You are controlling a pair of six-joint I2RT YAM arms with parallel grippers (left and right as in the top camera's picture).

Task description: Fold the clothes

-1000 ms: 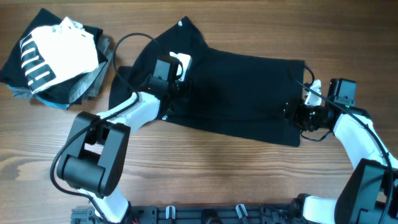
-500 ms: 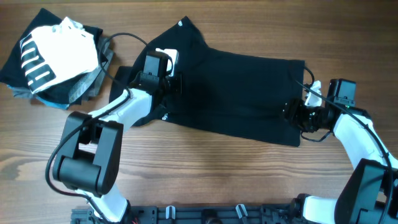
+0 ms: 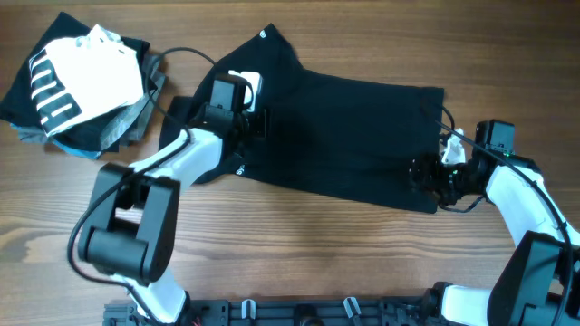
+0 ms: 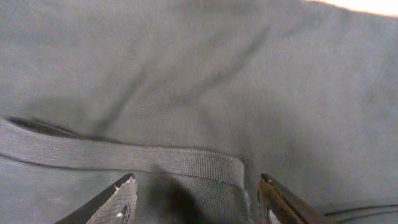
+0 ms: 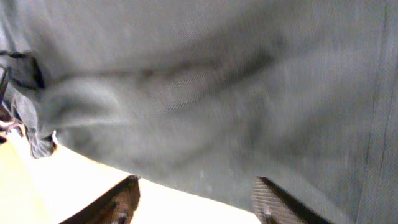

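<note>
The clothes are a black T-shirt [image 3: 344,127] lying spread out across the middle of the wooden table [image 3: 299,254]. My left gripper [image 3: 260,122] hovers over its left part, near a sleeve. In the left wrist view this gripper [image 4: 196,199] is open, with a hem band of the shirt [image 4: 205,81] lying below and between the fingers, not pinched. My right gripper [image 3: 419,172] is at the shirt's right edge. In the right wrist view it [image 5: 196,199] is open, straddling the shirt's edge [image 5: 217,74] with bare table [image 5: 74,180] under one finger.
A pile of other garments [image 3: 82,81], white and dark, lies at the back left corner. A black cable [image 3: 181,59] loops from the left arm above the shirt's left side. The arm bases stand along the front edge.
My left gripper has opened, let go of the fabric and drawn back a little to the left. My right gripper opened slightly wider and shifted a little toward the front.
</note>
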